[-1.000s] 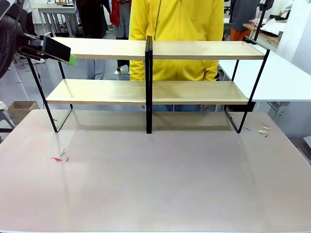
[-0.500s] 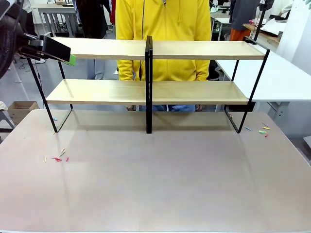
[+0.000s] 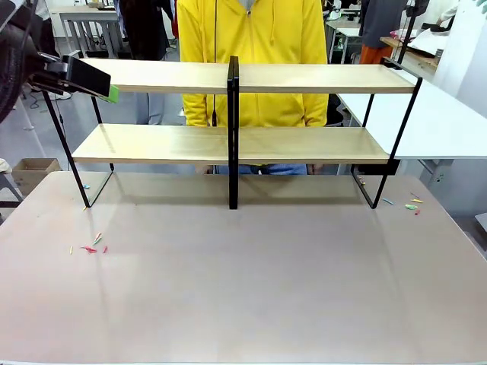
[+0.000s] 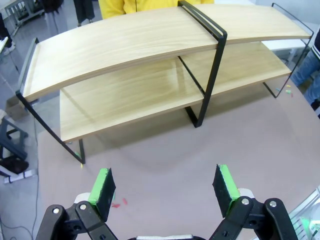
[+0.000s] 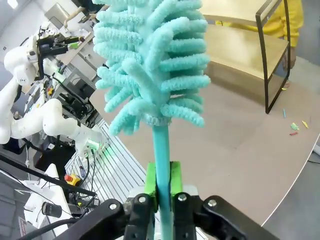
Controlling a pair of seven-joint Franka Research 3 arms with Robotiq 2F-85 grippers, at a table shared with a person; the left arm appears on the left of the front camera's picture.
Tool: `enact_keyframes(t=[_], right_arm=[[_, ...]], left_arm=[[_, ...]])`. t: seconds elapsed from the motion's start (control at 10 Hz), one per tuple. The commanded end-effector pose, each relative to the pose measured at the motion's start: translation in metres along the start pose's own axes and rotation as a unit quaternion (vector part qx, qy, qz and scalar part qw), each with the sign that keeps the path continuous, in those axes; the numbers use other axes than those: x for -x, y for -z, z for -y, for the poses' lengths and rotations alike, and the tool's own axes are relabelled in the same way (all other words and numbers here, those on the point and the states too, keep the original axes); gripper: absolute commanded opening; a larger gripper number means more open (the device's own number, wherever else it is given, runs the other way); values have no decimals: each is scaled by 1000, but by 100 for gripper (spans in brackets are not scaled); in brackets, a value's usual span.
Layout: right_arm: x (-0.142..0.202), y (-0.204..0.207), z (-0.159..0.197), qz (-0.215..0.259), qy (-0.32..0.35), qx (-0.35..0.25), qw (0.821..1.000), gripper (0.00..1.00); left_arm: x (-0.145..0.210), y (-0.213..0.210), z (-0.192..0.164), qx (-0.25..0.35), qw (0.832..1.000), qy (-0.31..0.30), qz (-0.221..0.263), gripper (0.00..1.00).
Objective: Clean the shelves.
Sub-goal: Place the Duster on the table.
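Right gripper (image 5: 162,186) clamped tight on the thin stem of a teal chenille duster (image 5: 150,65), fluffy head pointing up and away from the wrist, green pads pinching the stem from both sides; left gripper (image 4: 165,186) jaws spread wide, nothing between the pads, hanging above the beige tabletop (image 3: 251,289) on the robot's side of the rack; in the front view it sits up at the left end of the top board; small coloured scraps (image 3: 90,246) scattered on the table near the rack's left foot, more scraps (image 3: 411,204) by the right foot; the shelves (image 3: 236,144) stand at the far half of the tabletop, two long light-wood boards, thin black frame, black centre post; both boards look bare; person in a yellow hoodie (image 3: 251,53) stands just behind the rack.
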State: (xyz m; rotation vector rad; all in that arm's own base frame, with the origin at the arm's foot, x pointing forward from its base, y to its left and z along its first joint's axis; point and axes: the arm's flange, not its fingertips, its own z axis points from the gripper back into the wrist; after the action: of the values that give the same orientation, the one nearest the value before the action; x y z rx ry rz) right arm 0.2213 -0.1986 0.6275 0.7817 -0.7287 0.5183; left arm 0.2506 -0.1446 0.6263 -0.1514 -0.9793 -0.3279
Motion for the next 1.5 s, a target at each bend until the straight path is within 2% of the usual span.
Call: enact_keyframes(t=[0.0, 0.5, 0.6, 0.7, 0.8, 0.9, 1.0, 1.1, 1.2, 1.3, 1.4], right_arm=[[-3, -4, -1, 10, 0, -5, 1000, 12], [1, 0, 1, 0, 2, 1, 1000, 12], [-12, 37, -8, -70, -55, -3, 996, 12], [-25, 81, -1, -131, -97, -34, 986, 12], [-31, 127, 18, -190, -107, -45, 975, 12], [-30, 184, 37, -275, -98, -53, 955, 12], [-24, 231, 39, -338, -116, -86, 930, 12], [-16, 271, 35, -389, -139, -92, 906, 12], [-9, 305, 32, -436, -158, -92, 881, 12], [-7, 328, 37, -465, -164, -102, 864, 12], [-13, 343, 45, -474, -164, -113, 858, 12]], left_arm=[[0, 0, -1, -3, 1000, -1, 1, 100], [0, 0, 0, 0, 1000, 0, 0, 100], [9, 6, 6, 60, 996, 21, -67, 100], [35, 18, -11, 119, 982, 15, -146, 100], [72, 35, -44, 174, 961, -38, -210, 100], [124, 60, -81, 216, 932, -99, -274, 100], [167, 81, -108, 266, 903, -144, -304, 100], [202, 103, -124, 395, 860, -171, -275, 100], [227, 129, -132, 475, 827, -207, -216, 100], [250, 161, -137, 500, 813, -270, -126, 100], [273, 193, -141, 457, 822, -324, -106, 100]])
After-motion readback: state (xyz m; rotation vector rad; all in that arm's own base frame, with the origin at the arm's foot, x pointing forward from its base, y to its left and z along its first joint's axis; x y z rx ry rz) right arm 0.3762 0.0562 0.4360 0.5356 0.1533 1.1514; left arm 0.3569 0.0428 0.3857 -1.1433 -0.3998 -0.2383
